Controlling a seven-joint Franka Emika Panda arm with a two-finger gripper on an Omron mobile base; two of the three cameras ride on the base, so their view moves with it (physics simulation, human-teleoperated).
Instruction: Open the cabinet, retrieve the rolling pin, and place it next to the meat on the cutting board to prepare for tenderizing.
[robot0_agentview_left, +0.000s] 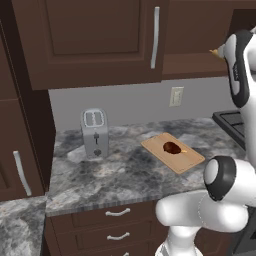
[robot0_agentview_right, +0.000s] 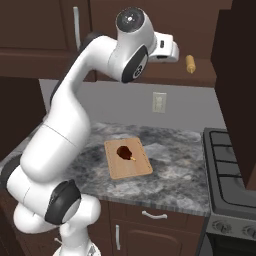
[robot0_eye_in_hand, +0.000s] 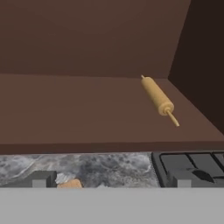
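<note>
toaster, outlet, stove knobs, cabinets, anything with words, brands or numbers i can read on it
No readable text in any view.
toaster: plain silver front, no brand or marks legible.
wall outlet: blank plate.
stove: knobs along the front edge, any markings too small to read.
cabinet, cutting board, rolling pin: bare wood, nothing printed.
</note>
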